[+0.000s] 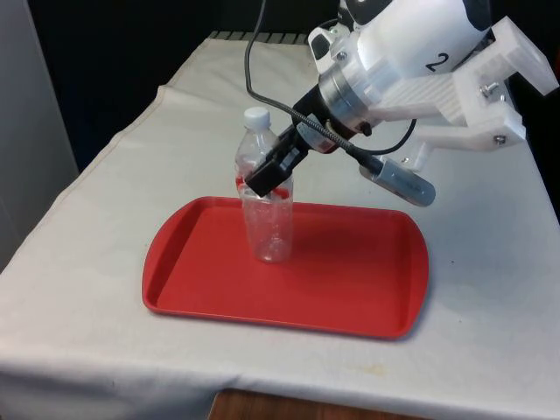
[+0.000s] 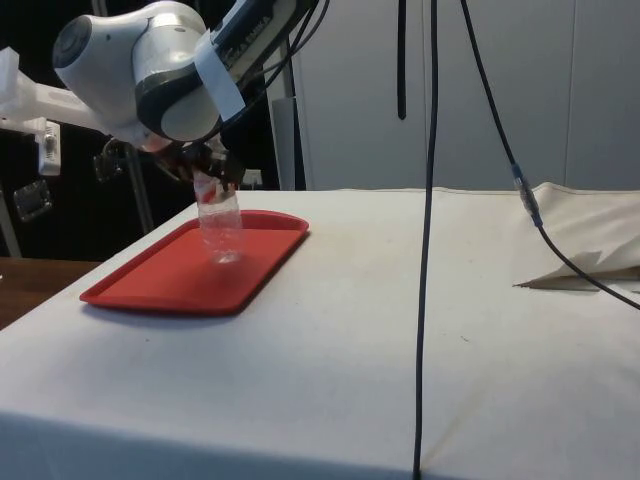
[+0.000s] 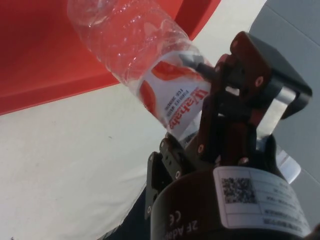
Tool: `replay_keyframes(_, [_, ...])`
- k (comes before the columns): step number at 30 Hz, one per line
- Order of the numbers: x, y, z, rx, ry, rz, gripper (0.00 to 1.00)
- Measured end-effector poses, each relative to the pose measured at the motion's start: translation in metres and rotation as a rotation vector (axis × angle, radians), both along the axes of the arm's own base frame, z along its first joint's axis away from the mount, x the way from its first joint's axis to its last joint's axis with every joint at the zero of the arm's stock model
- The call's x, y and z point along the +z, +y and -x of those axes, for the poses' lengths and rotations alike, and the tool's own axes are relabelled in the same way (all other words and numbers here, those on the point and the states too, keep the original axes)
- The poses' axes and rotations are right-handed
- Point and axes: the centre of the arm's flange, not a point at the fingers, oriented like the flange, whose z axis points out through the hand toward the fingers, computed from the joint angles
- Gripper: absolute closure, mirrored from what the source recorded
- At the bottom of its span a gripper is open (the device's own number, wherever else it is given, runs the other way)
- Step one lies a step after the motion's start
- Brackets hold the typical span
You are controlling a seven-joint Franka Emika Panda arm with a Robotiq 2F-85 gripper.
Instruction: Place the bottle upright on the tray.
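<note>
While tilted, pincer (image 1: 267, 178) gripping bottle (image 1: 268, 219)

Clear glossy plastic bottle (image 1: 268, 210) with paper-like label, smooth red plastic tray (image 1: 350, 289), matt white cloth (image 1: 490, 289) over surface

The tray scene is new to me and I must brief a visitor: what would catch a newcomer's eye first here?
First the bright red tray on the white tablecloth, near the table's front edge. On it stands a clear plastic bottle with a white cap, upright, towards the front view's left part of the tray. The black gripper reaches in from the front view's right and is closed on the bottle's red-and-white label.
</note>
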Motion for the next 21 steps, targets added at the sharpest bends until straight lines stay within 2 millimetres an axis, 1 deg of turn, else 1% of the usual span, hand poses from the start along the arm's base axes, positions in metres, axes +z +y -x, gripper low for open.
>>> replay_keyframes(1, [0.0, -0.0001, 0.0001, 0.0, 0.001, 0.001, 0.86])
replay_keyframes(2, [0.0004, -0.0003, 0.0, -0.001, 0.001, 0.003, 0.77])
replay_keyframes(5, [-0.0003, -0.0004, 0.0002, -0.001, 0.003, 0.003, 0.53])
replay_keyframes(6, [-0.0003, -0.0004, 0.0002, -0.001, 0.003, 0.003, 0.37])
replay_keyframes(8, [-0.0003, -0.0005, 0.0003, -0.002, 0.003, 0.004, 0.23])
replay_keyframes(9, [-0.0003, -0.0005, 0.0003, -0.002, 0.003, 0.004, 0.23])
replay_keyframes(12, [-0.0003, -0.0005, 0.0003, -0.002, 0.003, 0.004, 0.02])
replay_keyframes(13, [-0.0003, -0.0005, 0.0003, -0.002, 0.003, 0.004, 0.0])
replay_keyframes(21, [-0.0004, -0.0008, 0.0006, -0.004, 0.005, 0.005, 0.0])
